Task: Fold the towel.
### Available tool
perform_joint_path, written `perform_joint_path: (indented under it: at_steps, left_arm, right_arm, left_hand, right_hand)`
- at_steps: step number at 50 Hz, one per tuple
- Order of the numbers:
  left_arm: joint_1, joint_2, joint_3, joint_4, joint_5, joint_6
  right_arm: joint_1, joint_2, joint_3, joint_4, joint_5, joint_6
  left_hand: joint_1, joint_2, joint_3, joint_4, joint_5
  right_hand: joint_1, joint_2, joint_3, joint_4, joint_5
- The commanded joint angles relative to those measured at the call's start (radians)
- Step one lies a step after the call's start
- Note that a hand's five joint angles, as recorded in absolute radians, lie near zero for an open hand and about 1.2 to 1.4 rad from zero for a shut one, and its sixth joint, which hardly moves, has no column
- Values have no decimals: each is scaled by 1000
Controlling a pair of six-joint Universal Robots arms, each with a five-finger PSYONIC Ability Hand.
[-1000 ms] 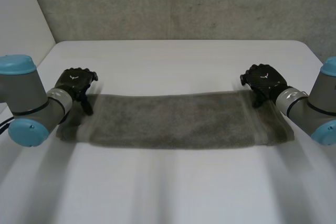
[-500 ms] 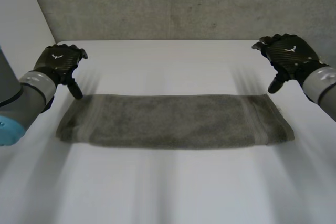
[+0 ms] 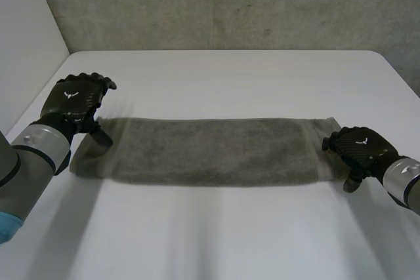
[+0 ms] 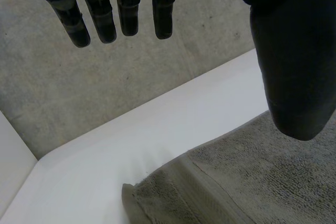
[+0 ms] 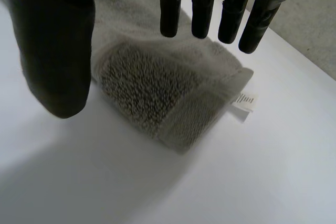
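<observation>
Got the towel (image 3: 210, 152) lying flat on the white counter (image 3: 230, 77) — a long strip running 9 to 3 o'clock through the middle of the head view.

Reading the left hand (image 3: 77, 100) as open: fingers (image 4: 126, 14) straight and spread in its wrist view, thumb apart from them, nothing between. Sits at the towel's 9 o'clock end, by the far corner. Can't tell whether the thumb tip touches the cloth. Seeing that corner of the towel (image 4: 247, 182) below the fingertips in the wrist view, with a hem band running across it.

Reading the right hand (image 3: 359, 151) as open too — fingers (image 5: 202, 3) straight, thumb well to one side, holding nothing. Placed at the 3 o'clock end, by the near corner. Under its palm in the wrist view: the end of the towel (image 5: 152, 93), with a small white label (image 5: 244, 100) sticking out at the corner.

Grey concrete wall (image 3: 216, 4) at 12 o'clock, behind the counter.
</observation>
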Motion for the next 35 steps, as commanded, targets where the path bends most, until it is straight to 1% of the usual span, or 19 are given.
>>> perform_joint_path:
  at_steps: [1,7,8,9,10,11,12,13,20,22,25,27,32,34,35]
  left_arm:
    - [2,-1,-2,-3,1,1]
    - [2,0,-3,-3,-1,1]
    - [2,-1,-3,-3,1,1]
    - [2,-1,-3,-3,-1,1]
    - [2,-1,-3,-3,-1,1]
    - [2,-1,-3,-3,-1,3]
    - [2,-1,-5,-3,-1,1]
    - [2,-1,-5,-3,-1,1]
    - [2,0,-5,-5,-1,1]
    - [4,2,-5,-5,-1,1]
    - [5,3,-5,-5,-2,3]
    - [5,3,-5,-5,-2,1]
    - [5,2,-5,-5,-2,1]
    - [4,2,-5,-5,-2,1]
    - [4,2,-5,-5,-2,1]
  right_arm:
    - [-3,67,-18,-96,2,-7]
    - [-5,102,-36,-115,2,-33]
    - [-8,116,-44,-113,4,-45]
    - [-8,116,-44,-113,4,-45]
    - [-14,122,-48,-112,7,-57]
    - [-23,122,-50,-112,8,-65]
    - [-23,122,-50,-112,8,-65]
    - [-40,117,-50,-110,10,-71]
    - [-121,76,-48,-109,5,-77]
    - [-182,62,-57,-107,-7,-100]
    - [-218,54,-65,-107,-9,-122]
    - [-276,24,-99,-106,-7,-169]
    - [-287,-16,-162,-103,-2,-205]
    - [-279,-42,-179,-101,-2,-198]
    - [-249,-74,-191,-100,-2,-192]
  left_hand:
    - [-53,-44,-48,-54,-23]
    - [-56,-47,-48,-54,-26]
    - [-53,-44,-48,-54,-23]
    - [-56,-47,-48,-54,-26]
    - [-56,-47,-48,-54,-26]
    - [-53,-44,-48,-54,-23]
    - [-56,-47,-48,-54,-26]
    - [-56,-47,-48,-54,-26]
    - [-56,-47,-48,-54,-26]
    - [-56,-47,-48,-54,-26]
    - [-56,-47,-48,-54,-26]
    - [-56,-47,-48,-54,-26]
    - [-56,-47,-48,-54,-26]
    - [-56,-47,-48,-54,-26]
    - [-56,-47,-48,-54,-26]
  right_hand:
    - [228,229,-47,-76,200]
    - [349,350,-47,-76,322]
    - [460,460,-47,-76,432]
    - [461,461,-47,-76,433]
    - [612,613,-47,-76,584]
    - [858,858,-47,-76,830]
    - [860,861,-47,-76,833]
    - [984,985,-47,-76,957]
    - [985,986,-47,-76,958]
    - [985,986,-47,-76,958]
    - [985,986,-47,-76,958]
    - [985,986,-47,-76,958]
    - [985,986,-47,-76,958]
    - [985,986,-47,-76,958]
    - [985,986,-47,-76,958]
